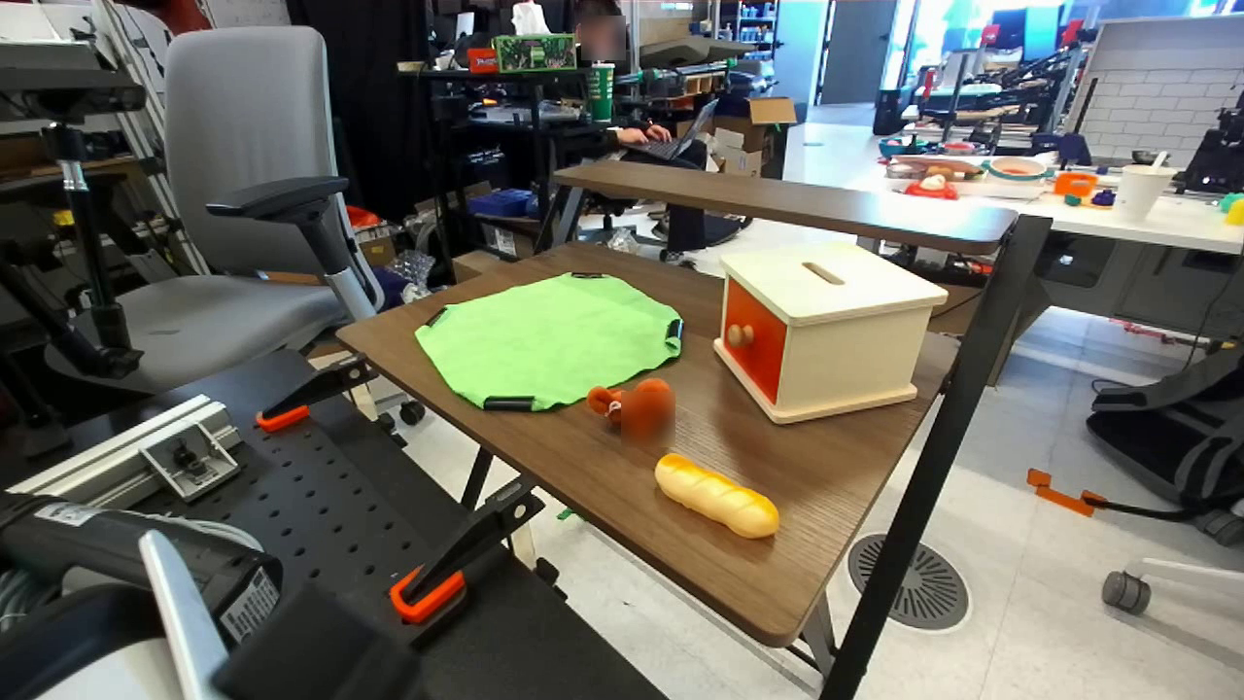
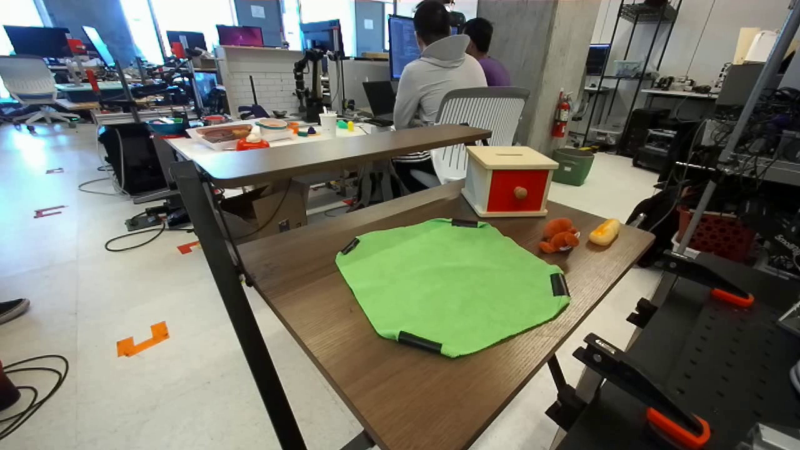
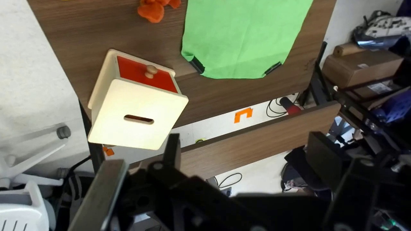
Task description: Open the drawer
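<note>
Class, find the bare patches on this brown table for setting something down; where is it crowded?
Free: the tabletop between the green cloth and the end farthest from the wooden box; also between box and toy bread loaf. Crowded: before the drawer, with cloth and orange plush toy nearby.

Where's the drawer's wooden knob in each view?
In an exterior view: wooden knob, right of centre, near mid-height, right of green cloth.
In an exterior view: wooden knob, right of centre, above mid-height, above green cloth.
Wrist view: wooden knob, left of centre, upper half, left of green cloth.
Shared landmark: green cloth, all three views.
</note>
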### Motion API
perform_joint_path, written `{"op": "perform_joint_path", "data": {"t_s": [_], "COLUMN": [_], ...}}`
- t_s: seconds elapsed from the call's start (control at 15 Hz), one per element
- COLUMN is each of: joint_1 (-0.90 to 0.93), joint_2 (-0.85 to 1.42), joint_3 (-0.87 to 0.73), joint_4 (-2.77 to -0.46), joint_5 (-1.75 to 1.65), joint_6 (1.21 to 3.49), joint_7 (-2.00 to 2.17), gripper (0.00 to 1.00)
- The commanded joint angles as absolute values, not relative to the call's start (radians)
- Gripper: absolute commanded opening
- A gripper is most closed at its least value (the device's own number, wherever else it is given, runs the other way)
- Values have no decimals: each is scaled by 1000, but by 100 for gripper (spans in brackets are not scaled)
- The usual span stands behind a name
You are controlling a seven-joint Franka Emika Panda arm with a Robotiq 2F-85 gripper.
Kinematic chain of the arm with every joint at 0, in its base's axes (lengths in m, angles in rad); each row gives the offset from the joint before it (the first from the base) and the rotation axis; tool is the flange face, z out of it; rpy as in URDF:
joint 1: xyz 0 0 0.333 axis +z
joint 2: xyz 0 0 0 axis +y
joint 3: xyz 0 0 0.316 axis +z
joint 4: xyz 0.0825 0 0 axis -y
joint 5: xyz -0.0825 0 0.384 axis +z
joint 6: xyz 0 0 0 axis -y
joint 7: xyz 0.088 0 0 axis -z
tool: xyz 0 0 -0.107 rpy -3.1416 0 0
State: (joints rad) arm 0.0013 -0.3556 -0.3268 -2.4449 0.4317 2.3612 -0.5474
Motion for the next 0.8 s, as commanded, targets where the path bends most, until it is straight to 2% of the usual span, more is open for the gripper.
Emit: {"op": "perform_joint_path", "data": {"t_s": [0.0,0.4,0.73], "joint_1": [36,17,-43], "joint_2": [-288,-138,-33], "joint_3": [-344,-300,-237], "joint_4": [-2449,-2446,-2432], "joint_5": [572,790,660], "joint_6": [2430,2564,2576], "joint_7": [-620,-777,-642], "gripper": [100,100,100]}}
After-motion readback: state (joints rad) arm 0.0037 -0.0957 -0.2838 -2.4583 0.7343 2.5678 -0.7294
